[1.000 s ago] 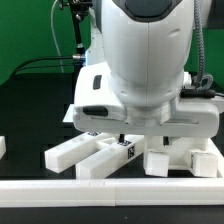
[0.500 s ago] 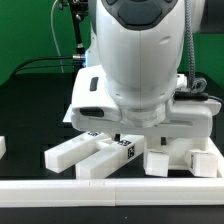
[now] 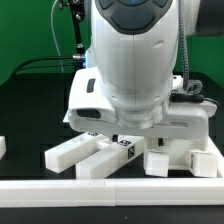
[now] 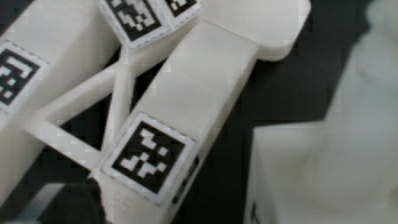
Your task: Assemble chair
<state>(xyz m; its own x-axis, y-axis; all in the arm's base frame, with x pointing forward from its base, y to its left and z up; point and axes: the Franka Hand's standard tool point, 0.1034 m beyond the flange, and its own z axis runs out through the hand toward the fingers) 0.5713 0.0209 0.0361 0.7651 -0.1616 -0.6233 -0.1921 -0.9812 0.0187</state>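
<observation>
1. The arm (image 3: pixel 135 60) has its gripper open, and the jaws stand wide;
2. white chair parts (image 3: pixel 85 153) lie on the black table (image 3: pixel 30 110) just beneath it, tagged and possibly joined.

text: none legible, seemingly | signs: marker tags (image 4: pixel 151 150) on white chair part (image 4: pixel 222 85)
</observation>
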